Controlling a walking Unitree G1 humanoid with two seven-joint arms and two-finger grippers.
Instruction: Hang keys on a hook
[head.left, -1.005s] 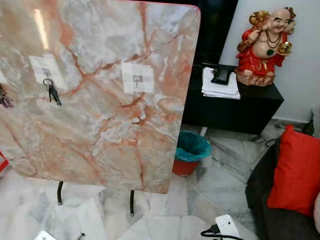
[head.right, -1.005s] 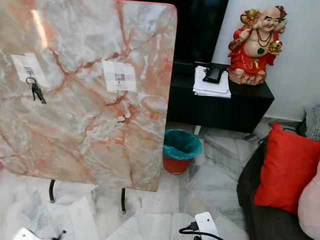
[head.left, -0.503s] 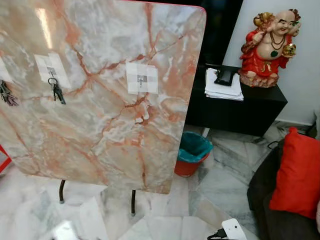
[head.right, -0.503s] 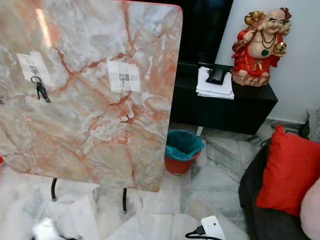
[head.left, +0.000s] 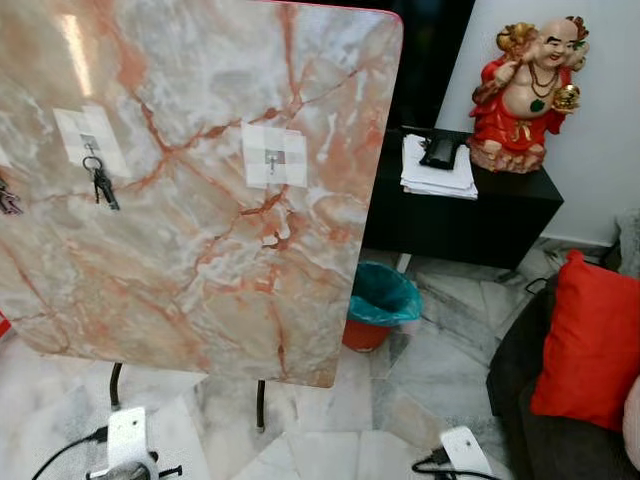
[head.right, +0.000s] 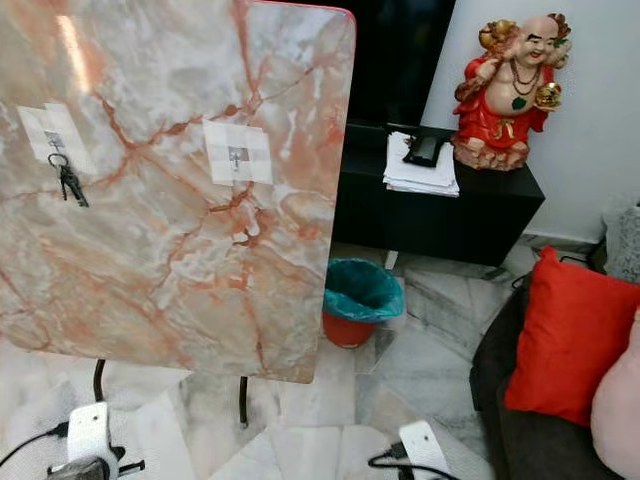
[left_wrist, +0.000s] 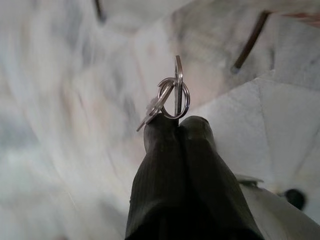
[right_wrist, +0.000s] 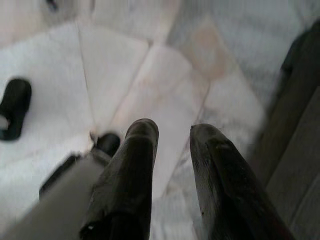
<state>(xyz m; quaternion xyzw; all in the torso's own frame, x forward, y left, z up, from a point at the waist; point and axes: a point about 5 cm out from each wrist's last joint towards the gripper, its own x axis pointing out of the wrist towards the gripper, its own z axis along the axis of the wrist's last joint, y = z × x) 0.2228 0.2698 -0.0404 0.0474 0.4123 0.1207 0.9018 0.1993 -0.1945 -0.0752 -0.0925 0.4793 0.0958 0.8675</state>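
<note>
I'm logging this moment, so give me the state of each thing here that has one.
Left gripper: shut on keys.
Right gripper: open, holding nothing.
Right hook: bare.
Left and middle hooks: carry hung keys.
Bin: open, lined.

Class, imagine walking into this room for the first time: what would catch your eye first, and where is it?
First, the big upright marble board on the left, with two bunches of hung keys and a free hook beside them. Next, the red laughing figurine on the black cabinet. Low down, the left gripper pinches a key ring.
</note>
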